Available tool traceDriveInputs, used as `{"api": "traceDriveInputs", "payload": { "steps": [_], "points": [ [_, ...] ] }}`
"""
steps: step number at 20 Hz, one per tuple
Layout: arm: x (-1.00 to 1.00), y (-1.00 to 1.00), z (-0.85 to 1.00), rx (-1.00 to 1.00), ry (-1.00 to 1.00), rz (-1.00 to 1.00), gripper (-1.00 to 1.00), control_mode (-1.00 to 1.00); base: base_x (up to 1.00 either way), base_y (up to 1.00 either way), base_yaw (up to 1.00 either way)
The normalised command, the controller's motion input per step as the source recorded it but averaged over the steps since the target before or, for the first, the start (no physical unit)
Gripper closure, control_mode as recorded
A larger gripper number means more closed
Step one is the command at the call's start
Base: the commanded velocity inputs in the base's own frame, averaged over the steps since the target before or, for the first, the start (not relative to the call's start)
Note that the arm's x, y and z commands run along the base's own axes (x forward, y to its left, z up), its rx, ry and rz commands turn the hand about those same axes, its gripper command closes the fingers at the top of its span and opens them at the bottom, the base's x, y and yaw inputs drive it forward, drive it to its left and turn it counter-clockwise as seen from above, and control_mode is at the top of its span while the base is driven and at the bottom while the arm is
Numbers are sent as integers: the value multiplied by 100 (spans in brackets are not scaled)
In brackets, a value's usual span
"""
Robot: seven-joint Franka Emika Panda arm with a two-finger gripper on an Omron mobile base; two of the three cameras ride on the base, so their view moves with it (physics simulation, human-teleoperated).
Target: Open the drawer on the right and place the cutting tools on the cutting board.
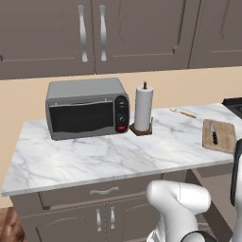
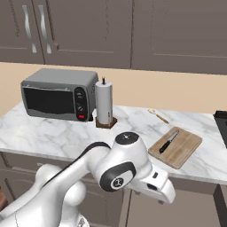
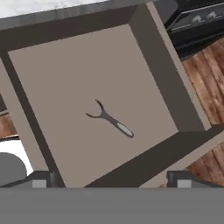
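**One tool on the board, one in the open drawer**

In the hand view, the drawer [image 3: 144,52] stands open. A dark forked tool [image 3: 109,120] lies near frame centre, fork toward upper left, handle toward lower right. The gripper [image 3: 111,181] hangs above, jaws spread wide, holding nothing. At right of the counter, the knife [image 2: 169,141] lies diagonally on the cutting board [image 2: 182,153], blade toward upper right.

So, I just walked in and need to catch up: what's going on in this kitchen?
The robot arm is clearing cutting tools out of a drawer onto the cutting board. The knife already lies on the board on the marble counter. The drawer is pulled open, and a dark forked tool lies alone on its floor. The gripper hangs above the drawer with its jaws wide open and nothing between them, so that tool is not yet picked up.
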Motion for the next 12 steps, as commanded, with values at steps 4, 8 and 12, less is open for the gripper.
{"api": "traceDriveInputs", "payload": {
  "steps": [4,8,12],
  "points": [
    [-4,12,-26,0,22,16,-100,-100,0,0,0],
    [-18,0,-35,5,8,14,-100,-100,0,0,0],
    [-33,0,-42,14,0,12,-100,-100,0,0,0]
  ]
}}
